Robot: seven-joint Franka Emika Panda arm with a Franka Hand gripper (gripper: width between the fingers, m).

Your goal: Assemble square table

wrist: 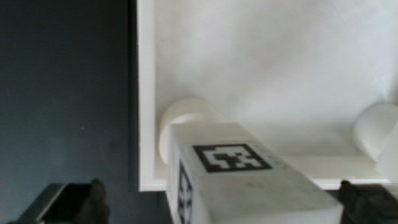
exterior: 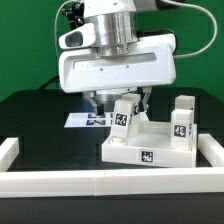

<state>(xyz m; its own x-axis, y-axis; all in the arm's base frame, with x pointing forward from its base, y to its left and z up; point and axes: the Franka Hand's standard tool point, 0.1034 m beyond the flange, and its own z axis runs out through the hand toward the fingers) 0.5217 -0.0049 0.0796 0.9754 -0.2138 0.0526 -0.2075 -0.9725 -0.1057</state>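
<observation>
White plastic table top (exterior: 150, 145) is lying rim-up on black table (exterior: 30, 120), near front rail (exterior: 100, 184); four legs (exterior: 124, 118) are in its corners, the front-left one leaning. Step: leg fitting, prob. Claw (exterior: 120, 100) is hovering w/ fingers (wrist: 71, 203) apart, nothing held. Next: close fingers on leg between them. One leg is upright at back right; sockets unclear.
</observation>
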